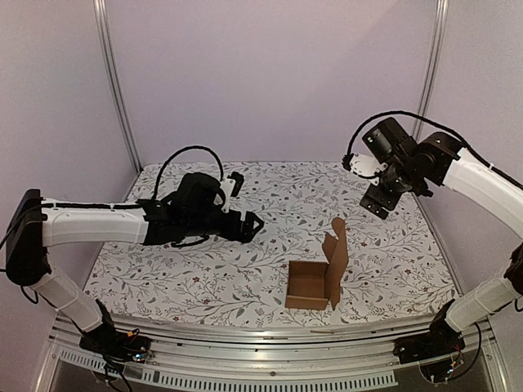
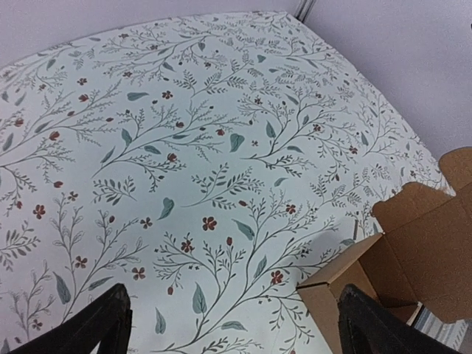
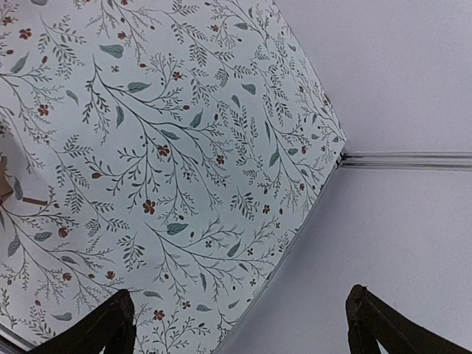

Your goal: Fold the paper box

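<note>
On the table (image 1: 204,278), paper box (image 1: 307,287) opens upward, lid (image 1: 337,249) upright; left claw (image 1: 255,224), right claw (image 1: 376,204) both wide.

The paper box (image 1: 309,287) is matt brown cardboard, the table cover (image 1: 188,278) smooth and floral-printed

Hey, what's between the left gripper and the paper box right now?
Only bare floral tablecloth. The top view shows the open left gripper apart from the paper box, with nothing lying between them.
</note>
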Robot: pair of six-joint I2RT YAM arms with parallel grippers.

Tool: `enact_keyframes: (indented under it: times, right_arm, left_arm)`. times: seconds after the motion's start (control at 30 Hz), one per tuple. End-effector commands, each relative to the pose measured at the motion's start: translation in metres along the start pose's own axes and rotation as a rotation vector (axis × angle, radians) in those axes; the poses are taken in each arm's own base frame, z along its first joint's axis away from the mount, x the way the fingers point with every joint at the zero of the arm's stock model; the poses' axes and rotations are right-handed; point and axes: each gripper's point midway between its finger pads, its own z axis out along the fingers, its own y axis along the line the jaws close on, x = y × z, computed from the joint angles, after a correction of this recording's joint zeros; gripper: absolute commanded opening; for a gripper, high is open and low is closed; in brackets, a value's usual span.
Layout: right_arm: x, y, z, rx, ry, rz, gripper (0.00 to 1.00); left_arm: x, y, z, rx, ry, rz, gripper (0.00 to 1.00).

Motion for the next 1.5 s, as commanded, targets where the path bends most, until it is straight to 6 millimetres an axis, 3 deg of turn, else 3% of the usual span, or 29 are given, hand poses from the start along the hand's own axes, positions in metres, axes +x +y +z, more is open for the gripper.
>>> enact_keyframes:
  times: [0.0, 0.03, 0.17, 0.23, 0.33, 0.53, 0.73, 1.0, 1.33, 1.47]
  right_arm:
    - [-0.021, 0.015, -0.077, -0.360, -0.261, 0.150, 0.99]
    - [-0.024, 0.024, -0.089, -0.453, -0.270, 0.175, 0.99]
    - [-0.023, 0.069, -0.104, -0.760, -0.142, 0.180, 0.95]
    - [-0.017, 0.094, -0.104, -0.900, -0.027, 0.198, 0.92]
    - [-0.007, 0.115, -0.098, -0.984, 0.064, 0.231, 0.92]
    - [-0.007, 0.132, -0.093, -1.061, 0.143, 0.292, 0.89]
    - [-0.013, 0.142, -0.079, -1.078, 0.189, 0.312, 0.75]
    - [-0.014, 0.161, -0.062, -0.960, 0.201, 0.154, 0.70]
    - [-0.045, 0.181, -0.058, -0.859, 0.121, -0.069, 0.24]
    - [-0.067, 0.183, -0.053, -0.821, 0.083, -0.119, 0.16]
  left_arm:
    - [-0.040, -0.042, -0.013, 0.148, -0.112, 0.089, 0.93]
    - [-0.043, -0.044, -0.012, 0.145, -0.102, 0.105, 0.91]
    - [-0.033, -0.035, -0.010, 0.093, -0.043, 0.098, 0.86]
    - [-0.031, -0.030, -0.013, 0.069, -0.041, 0.082, 0.86]
    - [-0.031, -0.022, -0.019, 0.027, -0.049, 0.061, 0.86]
    - [-0.028, -0.018, -0.026, 0.009, -0.061, 0.005, 0.84]
    - [-0.020, -0.018, -0.034, 0.009, -0.035, 0.011, 0.81]
    - [-0.007, -0.002, -0.058, -0.029, -0.061, -0.006, 0.80]
    - [0.013, 0.005, -0.068, -0.011, -0.055, 0.012, 0.79]
    - [0.024, -0.011, -0.073, 0.119, -0.086, 0.036, 0.77]
